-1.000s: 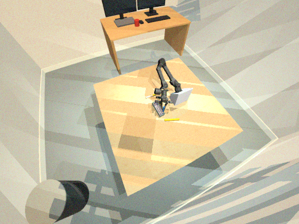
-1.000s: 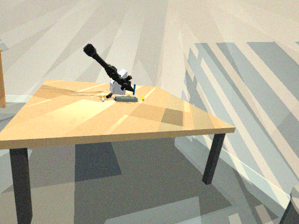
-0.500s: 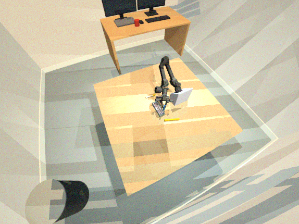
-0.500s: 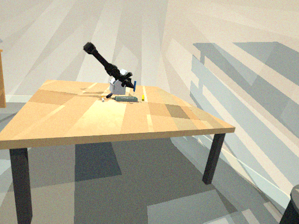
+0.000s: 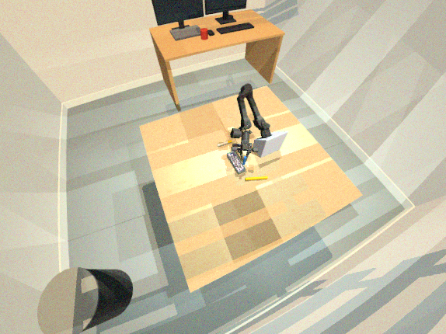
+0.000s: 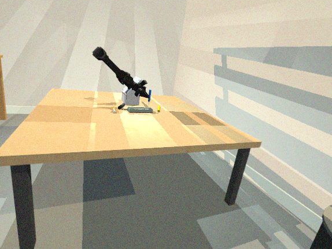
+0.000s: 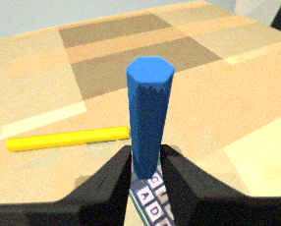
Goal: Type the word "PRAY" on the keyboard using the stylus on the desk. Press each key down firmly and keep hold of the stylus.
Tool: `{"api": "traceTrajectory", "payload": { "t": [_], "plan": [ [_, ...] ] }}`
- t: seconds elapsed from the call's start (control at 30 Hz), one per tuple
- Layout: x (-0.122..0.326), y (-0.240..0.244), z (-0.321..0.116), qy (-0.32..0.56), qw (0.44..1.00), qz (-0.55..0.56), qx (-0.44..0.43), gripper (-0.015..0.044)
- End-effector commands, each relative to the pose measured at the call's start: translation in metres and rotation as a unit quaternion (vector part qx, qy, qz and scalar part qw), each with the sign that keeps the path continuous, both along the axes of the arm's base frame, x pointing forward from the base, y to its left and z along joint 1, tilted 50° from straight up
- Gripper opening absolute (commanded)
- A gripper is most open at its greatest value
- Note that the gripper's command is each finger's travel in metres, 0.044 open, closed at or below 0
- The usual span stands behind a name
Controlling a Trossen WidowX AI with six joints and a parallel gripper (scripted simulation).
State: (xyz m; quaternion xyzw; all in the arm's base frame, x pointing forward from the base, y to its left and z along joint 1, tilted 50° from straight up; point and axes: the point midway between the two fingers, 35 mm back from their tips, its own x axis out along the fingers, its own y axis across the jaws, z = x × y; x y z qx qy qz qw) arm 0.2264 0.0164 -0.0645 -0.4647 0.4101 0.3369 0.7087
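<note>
The stylus [image 5: 245, 160] [image 6: 150, 95] [image 7: 150, 108] has a blue six-sided body and stands nearly upright. My gripper [image 5: 245, 154] [image 6: 148, 96] [image 7: 145, 150] is shut on it, with a finger on each side of the blue body. The small dark keyboard [image 5: 235, 162] [image 6: 140, 110] [image 7: 140, 203] with pale keys lies flat below, and the stylus is over its end nearer the yellow stick. In the exterior view the thin tip seems a little above the keyboard. In the wrist view the letters A and D show; the tip and most other keys are hidden.
A yellow stick [image 5: 256, 179] [image 6: 158, 109] [image 7: 69, 138] lies just beyond the keyboard's end. A thin white and orange stick [image 5: 224, 144] [image 6: 114, 110] lies near its other end. A pale grey block [image 5: 272, 144] [image 6: 131, 98] stands beside the arm.
</note>
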Motion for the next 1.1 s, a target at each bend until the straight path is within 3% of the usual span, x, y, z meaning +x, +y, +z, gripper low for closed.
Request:
{"api": "traceTrajectory", "payload": {
  "t": [0.0, 0.23, 0.77, 0.87, 1.07],
  "plan": [
    [0.008, 0.002, -0.001, 0.000, 1.000, -0.001, 0.000, 0.0000],
    [0.034, 0.009, -0.006, -0.003, 1.000, -0.003, 0.000, 0.0000],
    [0.033, -0.006, -0.019, -0.003, 1.000, -0.003, 0.000, 0.0000],
    [0.034, -0.008, -0.021, -0.003, 1.000, -0.003, 0.000, 0.0079],
    [0.034, -0.009, -0.022, -0.003, 1.000, -0.003, 0.000, 0.0081]
  ]
}}
